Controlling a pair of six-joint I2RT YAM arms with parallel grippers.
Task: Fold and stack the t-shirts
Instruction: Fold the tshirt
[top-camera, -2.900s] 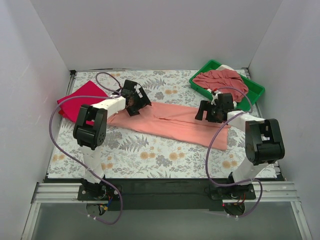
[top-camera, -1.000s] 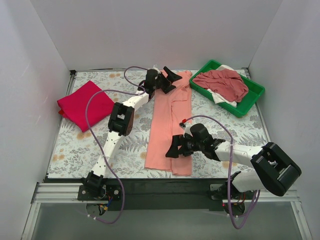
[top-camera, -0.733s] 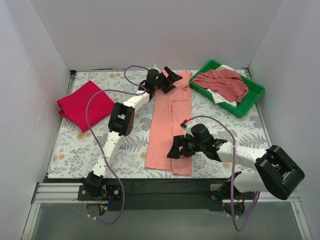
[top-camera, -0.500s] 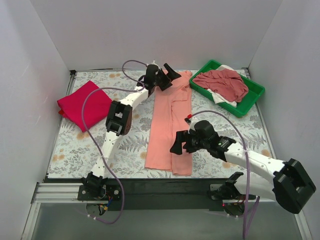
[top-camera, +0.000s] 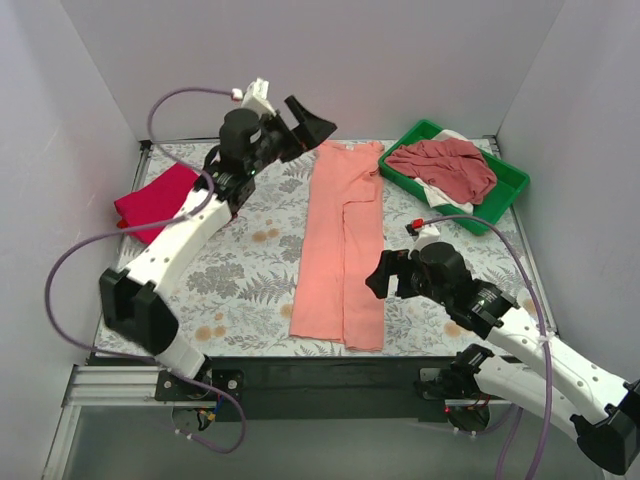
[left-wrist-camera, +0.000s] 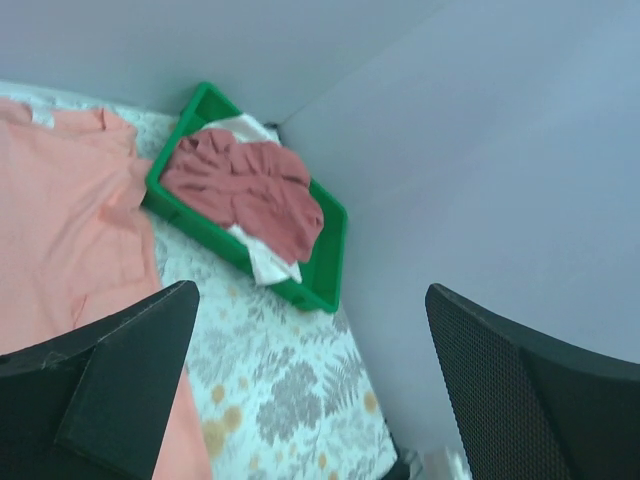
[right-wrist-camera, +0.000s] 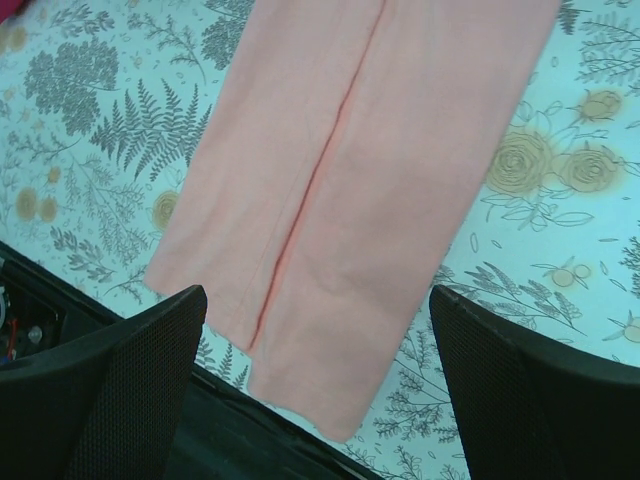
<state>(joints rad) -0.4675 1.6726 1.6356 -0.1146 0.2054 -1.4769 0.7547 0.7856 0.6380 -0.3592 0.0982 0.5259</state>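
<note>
pink shirt (top-camera: 345, 250) lies flat on the table (top-camera: 240, 270), already narrowed to a long strip. Long axis runs from the near edge straight toward the back wall

right gripper (top-camera: 383, 275): fingers (right-wrist-camera: 100, 400) spread wide, nothing in them. Strip's near end sits below and just ahead of them, slightly to one side from overhead. Wrist view frames the hem end between the two tips, with the centre fold line running away from them

left gripper (top-camera: 305, 128): fingers (left-wrist-camera: 110, 400) also spread wide, empty, raised well off the cloth. Strip's far end lies below them and off to one side. In its wrist view the shirt sits past the left tip and the tray (top-camera: 505, 175) is dead ahead, with a rose shirt (top-camera: 445, 160) over a white shirt (top-camera: 440, 197) inside

red shirt (top-camera: 160, 195) is folded, behind the left fingers and well apart from them. Looks like the stack spot

my read: next is the crosswise fold, one end carried over the other along that long axis. Right arm is nearer the near end, left arm nearer the far end, but both go to the near end, one at each corner. Both must drop before any pinch, and right has the shorter trip. Risk: catching only the top layer and undoing the lengthwise fold
</note>
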